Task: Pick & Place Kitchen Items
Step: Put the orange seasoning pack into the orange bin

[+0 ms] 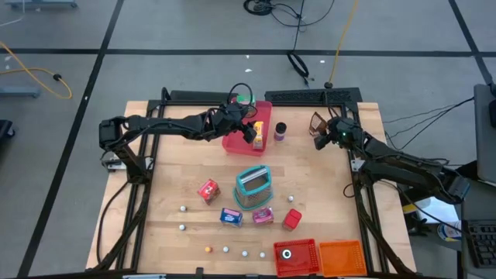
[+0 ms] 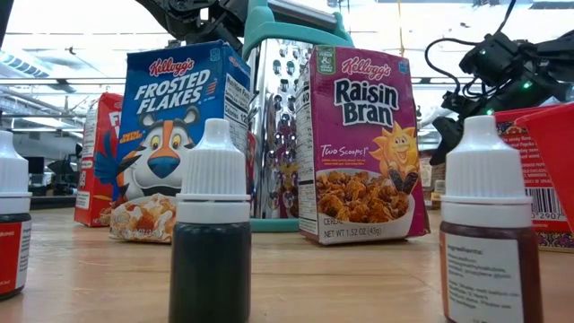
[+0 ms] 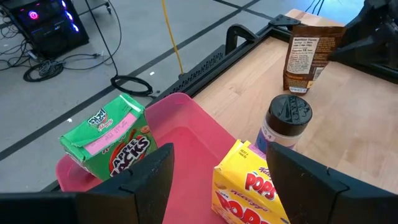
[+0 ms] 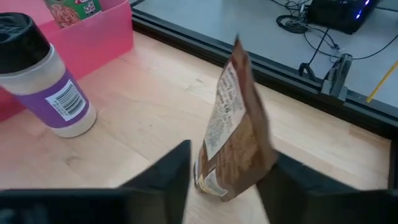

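My left gripper (image 3: 221, 180) is open above the pink tray (image 1: 236, 141), its fingers on either side of a yellow Pops box (image 3: 245, 190) that stands in the tray. A green Apple Jacks box (image 3: 111, 140) leans in the tray's far end. A dark-lidded jar (image 1: 280, 131) stands upright on the table right of the tray. My right gripper (image 4: 230, 177) is open at the far right, level with the table. Its fingers flank the lower part of a brown packet (image 4: 235, 130) that stands on its bottom edge. My right gripper has its fingers close on both sides of the brown packet's lower part (image 4: 217, 177), coming level from the table's right. The packet stands tilted on the table. Whether the fingers touch it, I cannot tell.
Mid-table stands a teal-handled grater (image 1: 253, 186) with small cereal boxes (image 1: 208, 190) and a red packet (image 1: 291, 220) around it. Tiny bottles stand toward the near edge. A red bin (image 1: 294, 256) and an orange bin (image 1: 342, 257) sit at the near right. Small white-capped bottles (image 2: 211, 233) stand near the low camera.
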Available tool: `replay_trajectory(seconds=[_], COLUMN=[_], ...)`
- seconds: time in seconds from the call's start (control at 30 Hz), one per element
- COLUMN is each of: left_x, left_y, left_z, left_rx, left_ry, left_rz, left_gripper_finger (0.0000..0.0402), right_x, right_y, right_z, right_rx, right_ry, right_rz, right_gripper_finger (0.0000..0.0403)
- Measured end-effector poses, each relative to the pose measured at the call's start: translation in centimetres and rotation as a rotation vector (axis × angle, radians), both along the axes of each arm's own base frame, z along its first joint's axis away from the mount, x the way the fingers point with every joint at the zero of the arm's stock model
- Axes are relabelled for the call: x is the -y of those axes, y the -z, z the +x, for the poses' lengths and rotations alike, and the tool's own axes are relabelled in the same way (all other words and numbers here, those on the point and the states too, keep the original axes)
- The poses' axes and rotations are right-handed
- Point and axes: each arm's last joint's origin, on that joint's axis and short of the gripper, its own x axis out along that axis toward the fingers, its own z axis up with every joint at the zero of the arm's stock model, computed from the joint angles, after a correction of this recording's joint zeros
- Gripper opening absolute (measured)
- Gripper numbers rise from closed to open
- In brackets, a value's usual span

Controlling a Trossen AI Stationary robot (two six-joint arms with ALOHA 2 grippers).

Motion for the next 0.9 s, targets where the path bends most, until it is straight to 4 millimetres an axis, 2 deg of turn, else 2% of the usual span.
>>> replay_trajectory(seconds=[0.13,0.2,0.47,0.67,0.9], left_x=[0.0,0.0,0.0,0.0,0.0], left_y=[0.0,0.0,0.0,0.0,0.0], left_z=[0.0,0.0,0.0,0.0,0.0], left_rx=[0.000,0.000,0.000,-0.001,-0.003], left_ry=[0.000,0.000,0.000,0.000,0.000], left_rz=[0.000,0.000,0.000,0.000,-0.001], left_gripper_finger=[0.0257,0.0257,0.0257,0.0257,0.0257], right_x=[0.0,0.0,-0.1,-0.9,-3.1], right_y=[0.0,0.0,-0.3,-2.7,-5.3], right_z=[0.0,0.0,0.0,0.4,0.5], right_rx=[-0.001,-0.004,0.014,0.035,0.003], right_ry=[0.001,-0.002,-0.006,-0.085,-0.242], right_rz=[0.000,-0.003,-0.002,-0.002,0.042], right_gripper_finger=[0.0039,0.0010,0.0001,0.0001,0.0000])
